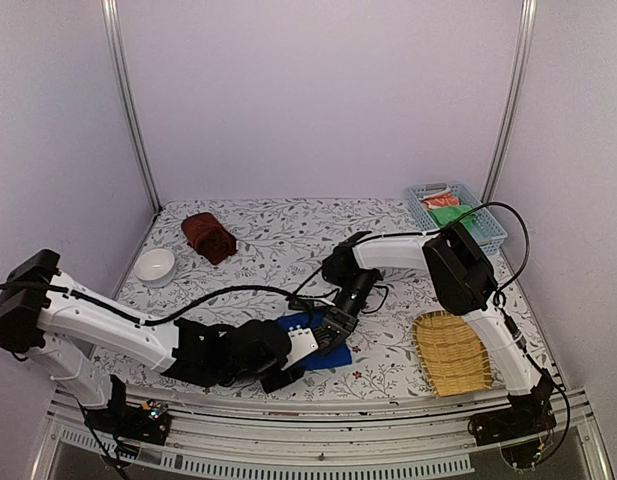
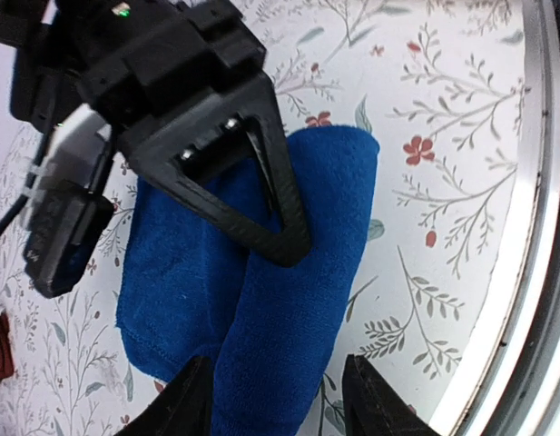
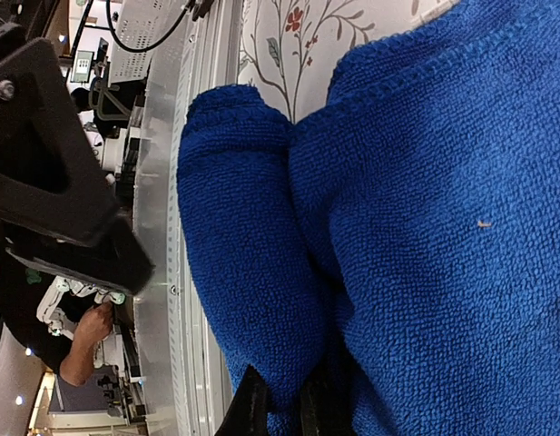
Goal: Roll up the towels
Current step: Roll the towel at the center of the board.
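The royal blue towel (image 1: 330, 356) lies near the table's front edge, partly rolled, with a thick roll (image 2: 298, 291) beside a flat part (image 2: 171, 272). My left gripper (image 2: 280, 400) stands open astride the near end of the roll, and its right finger is clear of the cloth. My right gripper (image 3: 284, 409) is shut on a fold of the blue towel (image 3: 425, 227), reaching in from the far side (image 1: 335, 330). The dark reddish-brown towel (image 1: 209, 236) sits bundled at the back left, away from both arms.
A white bowl (image 1: 155, 266) stands at the left. A woven tray (image 1: 451, 352) lies at the front right. A blue basket (image 1: 476, 197) with green and orange-red cloths is at the back right. The metal front rail (image 2: 525, 272) runs just beside the roll.
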